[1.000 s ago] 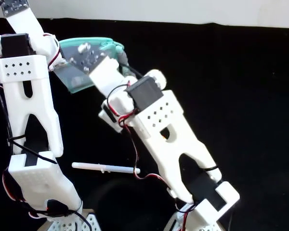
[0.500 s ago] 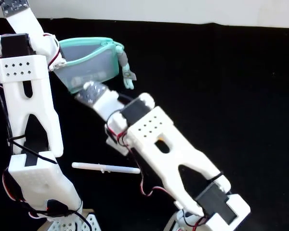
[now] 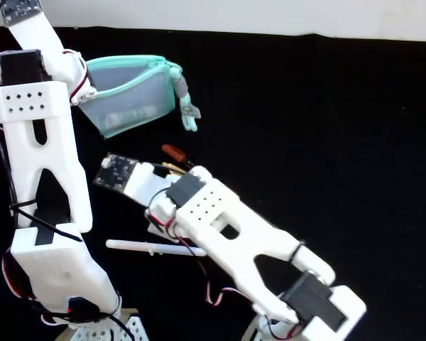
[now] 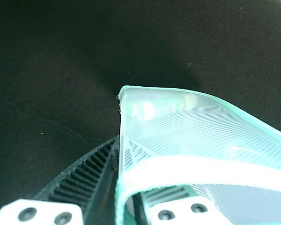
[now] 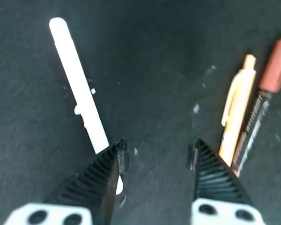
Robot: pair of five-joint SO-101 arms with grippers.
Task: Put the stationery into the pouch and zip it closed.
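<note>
left tool (image 4: 124, 187) grips pouch (image 4: 192, 136) | right tool (image 5: 158, 146) open — jaw seemingly hides stick (image 5: 79, 89) end | orange pen (image 5: 236, 110) beside

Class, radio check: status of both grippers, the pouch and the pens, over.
Left gripper shut on pouch, one item inside. Right gripper open, over table between white pen and orange pen. Brown-capped pen beside it, all three outside pouch.

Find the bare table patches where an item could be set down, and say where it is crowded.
Bare: the black table right of the pouch, out past the right arm. Crowded: between the arms, where the white pen, orange pen and brown-capped pen lie either side of the open right gripper.
</note>
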